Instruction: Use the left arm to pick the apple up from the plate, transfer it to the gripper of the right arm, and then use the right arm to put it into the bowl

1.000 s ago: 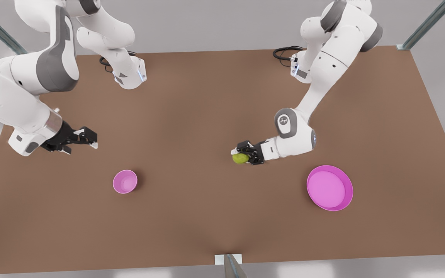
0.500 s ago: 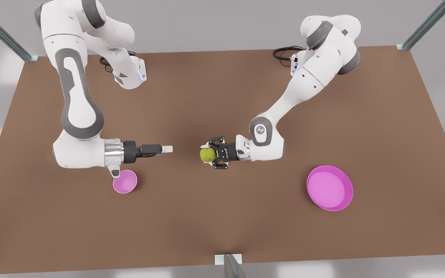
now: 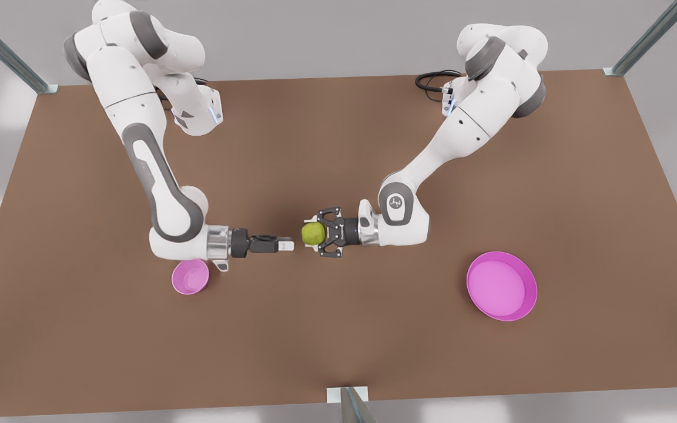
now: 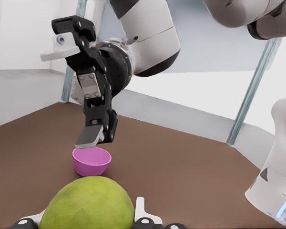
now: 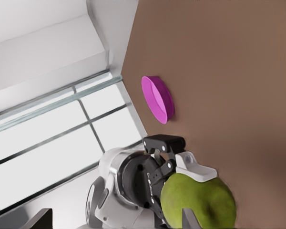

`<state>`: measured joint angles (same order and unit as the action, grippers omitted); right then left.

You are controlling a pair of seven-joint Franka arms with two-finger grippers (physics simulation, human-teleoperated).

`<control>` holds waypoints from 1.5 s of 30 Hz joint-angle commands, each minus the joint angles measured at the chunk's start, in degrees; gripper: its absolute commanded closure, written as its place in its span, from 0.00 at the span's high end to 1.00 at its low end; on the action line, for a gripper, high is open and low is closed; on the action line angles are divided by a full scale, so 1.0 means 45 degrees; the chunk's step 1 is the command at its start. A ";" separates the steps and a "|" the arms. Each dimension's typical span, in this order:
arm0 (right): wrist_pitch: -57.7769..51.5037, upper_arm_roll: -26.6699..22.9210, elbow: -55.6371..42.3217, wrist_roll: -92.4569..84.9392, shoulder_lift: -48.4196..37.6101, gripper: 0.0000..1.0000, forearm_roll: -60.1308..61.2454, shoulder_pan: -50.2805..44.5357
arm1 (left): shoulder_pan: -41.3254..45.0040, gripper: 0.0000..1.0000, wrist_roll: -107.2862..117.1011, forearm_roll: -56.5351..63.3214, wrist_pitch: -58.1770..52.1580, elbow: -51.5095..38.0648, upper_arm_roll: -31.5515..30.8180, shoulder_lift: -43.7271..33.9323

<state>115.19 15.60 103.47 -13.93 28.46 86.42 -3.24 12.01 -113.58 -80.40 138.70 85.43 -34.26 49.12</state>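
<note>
1. Two arms are seen meeting over the middle of the table (image 3: pixel 374 147). With the front view read as a clock face, the arm carrying the fruit reaches in from 2 o'clock and is the left one; the right one reaches in from 10 o'clock.
2. The plate (image 3: pixel 529 294) lies bare at about 4 o'clock, well apart from both grippers.
3. The bowl (image 3: pixel 177 282) sits at about 8 o'clock, just beside the right wrist.
4. The left gripper (image 3: pixel 310 234) is clamped on the apple and points toward 9 o'clock. The right gripper (image 3: pixel 285 244) faces it, pointing toward 3 o'clock; in the left wrist view its fingers (image 4: pixel 91 136) are seen spread wide, with nothing between them.
5. The apple (image 3: pixel 313 234) is held in the air near the table's centre, just beside the right fingertips but not yet between them.
6. The hand-over is judged to be the step in hand. It is best done if the right fingers are slid around the apple's free sides, crosswise to the left pair so that pads are not struck. The left grip should be released only once the right one is closed firmly, since a round fruit is easily squeezed out.
</note>
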 commanded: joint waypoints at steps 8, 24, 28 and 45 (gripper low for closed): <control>-0.1083 0.0048 0.0835 -0.7898 0.1037 1.00 0.1810 0.0368 | 0.0007 0.62 -0.4349 0.0035 -0.0179 -0.0001 -0.0003 0.0042; -0.0910 0.1357 0.1616 -1.0948 0.1292 1.00 0.1812 0.1384 | 0.0046 0.64 -0.4428 0.0054 -0.0179 -0.0021 -0.0003 0.0081; -0.0910 0.1357 0.1499 -1.1416 0.1526 1.00 0.1871 0.1365 | 0.0046 0.64 -0.4428 0.0055 -0.0179 -0.0021 -0.0003 0.0081; -0.1495 0.1493 0.1323 -1.1729 0.1663 1.00 0.1910 0.1072 | 0.0085 0.64 -0.4447 0.0055 -0.0159 -0.0040 0.0016 0.0081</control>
<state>109.81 22.30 109.45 -59.71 36.00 94.91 1.55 12.39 -133.48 -80.64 138.40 85.27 -34.17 49.56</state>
